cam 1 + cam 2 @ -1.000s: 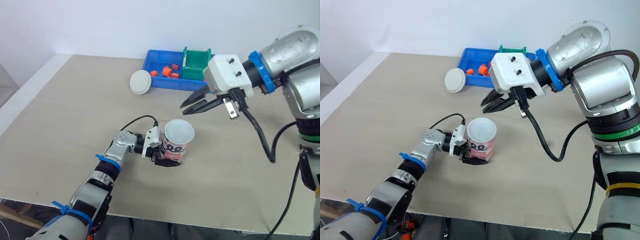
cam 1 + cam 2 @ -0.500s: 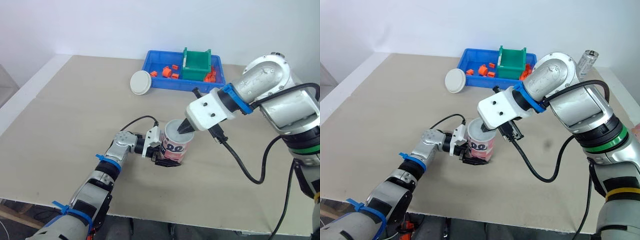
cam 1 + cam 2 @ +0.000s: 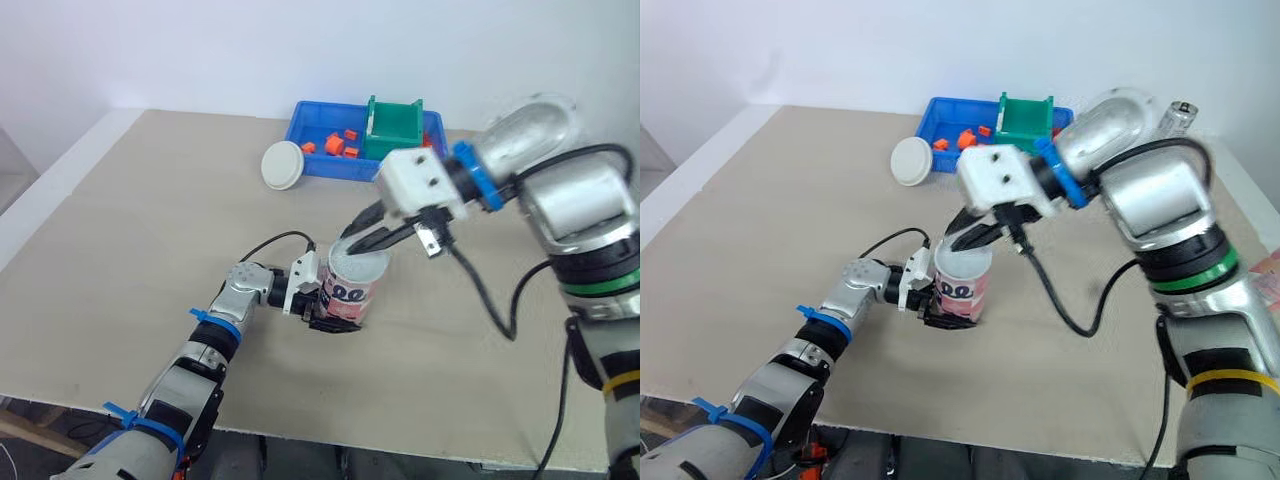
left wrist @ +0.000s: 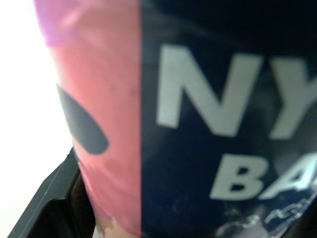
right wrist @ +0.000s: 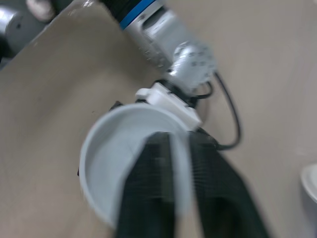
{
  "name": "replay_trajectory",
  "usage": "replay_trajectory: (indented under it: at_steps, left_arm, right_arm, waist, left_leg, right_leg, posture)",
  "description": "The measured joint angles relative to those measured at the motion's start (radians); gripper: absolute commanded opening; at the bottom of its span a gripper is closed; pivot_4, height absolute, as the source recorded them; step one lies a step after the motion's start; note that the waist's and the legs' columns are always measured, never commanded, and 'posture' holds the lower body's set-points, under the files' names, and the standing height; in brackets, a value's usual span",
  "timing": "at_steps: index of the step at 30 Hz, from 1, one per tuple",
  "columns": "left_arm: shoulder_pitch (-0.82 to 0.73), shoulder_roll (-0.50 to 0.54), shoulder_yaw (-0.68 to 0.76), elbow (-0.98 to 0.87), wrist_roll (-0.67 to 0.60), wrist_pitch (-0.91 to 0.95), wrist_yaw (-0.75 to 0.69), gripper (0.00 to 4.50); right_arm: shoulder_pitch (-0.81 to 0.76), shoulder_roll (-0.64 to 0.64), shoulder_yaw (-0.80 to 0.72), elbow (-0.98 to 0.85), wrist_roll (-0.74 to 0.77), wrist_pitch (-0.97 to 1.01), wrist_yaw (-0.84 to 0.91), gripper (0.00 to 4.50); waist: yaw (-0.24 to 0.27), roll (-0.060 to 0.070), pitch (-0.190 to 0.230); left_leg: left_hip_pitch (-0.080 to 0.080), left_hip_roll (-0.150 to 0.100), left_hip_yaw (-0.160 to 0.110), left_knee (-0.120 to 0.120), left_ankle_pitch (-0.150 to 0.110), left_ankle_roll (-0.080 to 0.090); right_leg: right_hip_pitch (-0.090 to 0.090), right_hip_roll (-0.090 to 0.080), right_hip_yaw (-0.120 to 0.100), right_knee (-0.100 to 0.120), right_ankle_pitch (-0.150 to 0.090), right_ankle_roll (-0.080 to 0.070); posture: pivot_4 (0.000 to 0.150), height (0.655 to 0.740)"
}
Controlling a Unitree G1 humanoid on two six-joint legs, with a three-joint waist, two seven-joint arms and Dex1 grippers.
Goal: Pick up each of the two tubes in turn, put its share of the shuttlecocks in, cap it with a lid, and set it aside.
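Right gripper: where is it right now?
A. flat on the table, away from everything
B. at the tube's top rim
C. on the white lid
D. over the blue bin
B. The right gripper is at the top rim of the tube held by the left gripper; the white lid lies apart by the blue bin.

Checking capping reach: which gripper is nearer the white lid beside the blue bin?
Right. The right gripper sits at the tube rim, nearer the lid; the left gripper holds the tube's side, nearer the front.
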Motion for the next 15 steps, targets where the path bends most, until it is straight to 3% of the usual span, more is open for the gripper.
replay_trajectory:
  at_steps: [3, 5, 8, 11, 15]
  left_arm:
    - [0.000, 0.001, 0.000, -0.003, 0.000, 0.000, -0.008, 3.85]
    - [0.000, -0.001, -0.001, -0.004, 0.000, 0.000, -0.008, 3.85]
    - [-0.006, -0.002, -0.002, -0.001, 0.000, 0.012, -0.006, 3.85]
    - [-0.008, 0.005, -0.002, -0.002, -0.003, 0.036, -0.014, 4.47]
    - [-0.007, 0.017, 0.000, -0.007, -0.011, 0.067, -0.042, 4.47]
  right_arm:
    - [0.011, -0.042, -0.068, -0.006, 0.040, 0.056, -0.005, 3.73]
    - [0.032, -0.062, -0.108, -0.022, 0.064, 0.091, -0.013, 4.31]
    - [0.163, -0.119, -0.222, -0.089, 0.118, 0.180, -0.077, 4.31]
    - [0.338, -0.163, -0.332, -0.168, 0.153, 0.264, -0.163, 4.50]
    - [0.508, -0.181, -0.412, -0.270, 0.184, 0.325, -0.247, 4.50]
  waist:
    - [0.000, 0.000, 0.000]
    - [0.000, 0.000, 0.000]
    - [0.004, -0.001, 0.000]
    - [0.003, -0.001, 0.000]
    - [-0.004, 0.002, 0.000]
  left_leg:
    - [0.000, 0.000, 0.000, -0.001, -0.002, -0.001]
    - [0.000, 0.000, -0.002, -0.001, -0.002, -0.001]
    - [-0.001, -0.001, -0.003, 0.000, -0.002, -0.001]
    - [-0.002, -0.001, -0.003, 0.000, -0.002, -0.001]
    - [-0.001, -0.001, -0.002, -0.001, -0.002, -0.001]
  right_leg:
    - [0.000, 0.000, 0.000, 0.000, -0.002, -0.003]
    - [0.000, 0.001, 0.000, 0.000, -0.002, -0.003]
    - [0.001, 0.000, -0.002, 0.000, -0.005, 0.001]
    - [0.001, 0.000, -0.001, 0.000, -0.005, 0.002]
    - [0.000, 0.000, -0.001, 0.000, -0.005, 0.002]
  posture:
    - [0.150, 0.7275]
    - [0.150, 0.7275]
    - [0.150, 0.7275]
    - [0.150, 0.7275]
    - [0.150, 0.7275]
